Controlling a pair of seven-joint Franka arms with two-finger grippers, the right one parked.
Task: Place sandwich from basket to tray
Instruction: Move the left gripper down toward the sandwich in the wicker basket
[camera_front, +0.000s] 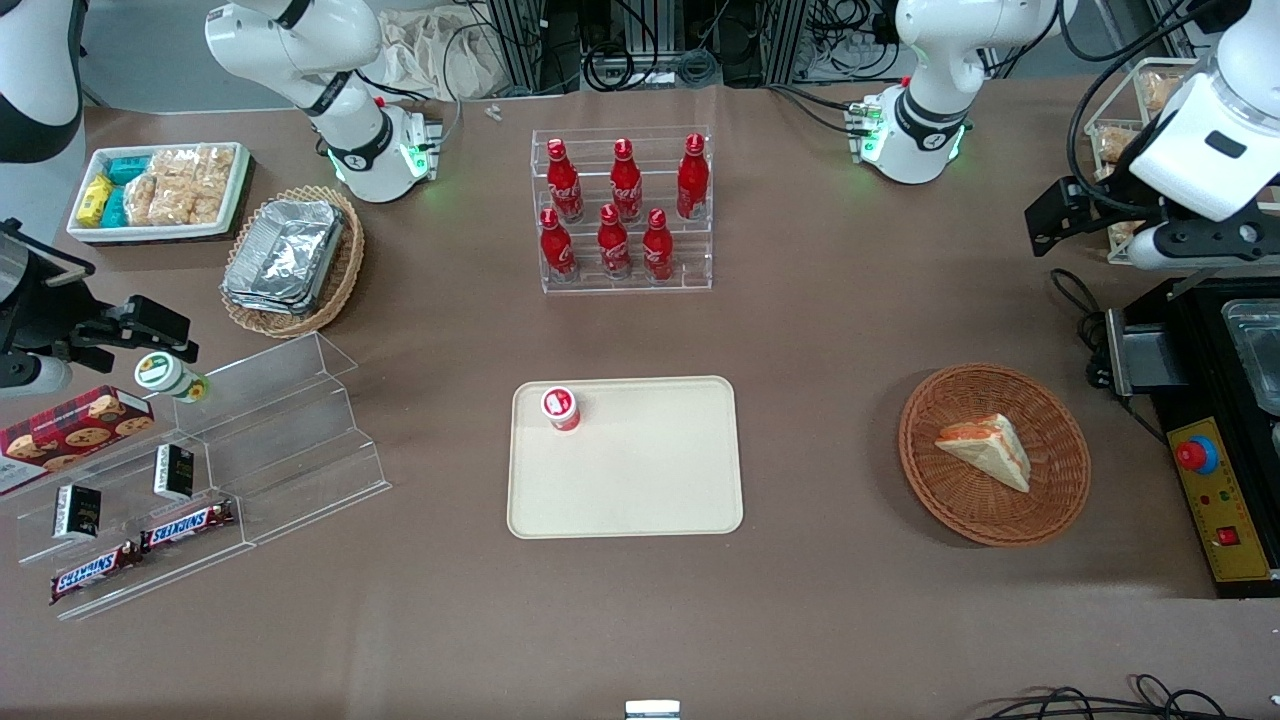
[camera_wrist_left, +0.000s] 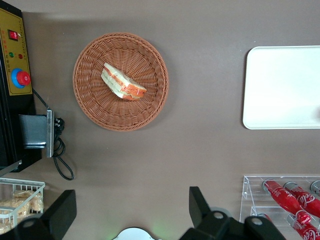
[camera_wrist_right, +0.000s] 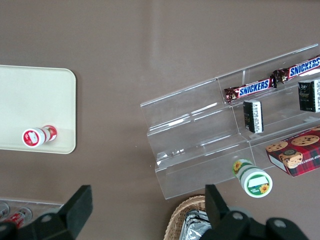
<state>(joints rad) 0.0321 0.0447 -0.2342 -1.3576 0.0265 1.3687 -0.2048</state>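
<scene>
A triangular sandwich (camera_front: 985, 450) lies on its side in the round wicker basket (camera_front: 1050, 500) toward the working arm's end of the desk (camera_front: 850, 330), well apart from the cream tray (camera_front: 640, 490). The left gripper (camera_wrist_left: 132, 212) hangs high above the desk, jaws apart and empty. Soft, light bread likely crushes easily; gripping gently across the flat faces near the crust seems safest.

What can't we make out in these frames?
- Open claw, above the table and farther from the front camera than the round reddish-brown wicker basket: in the front view, the arm's own wrist partly hides its fingers.
- Flat cream-beige plastic tray: cut off by the picture's edge in the left wrist view.
- Triangular white-bread sandwich: its underside is hidden against the basket in every view.
</scene>
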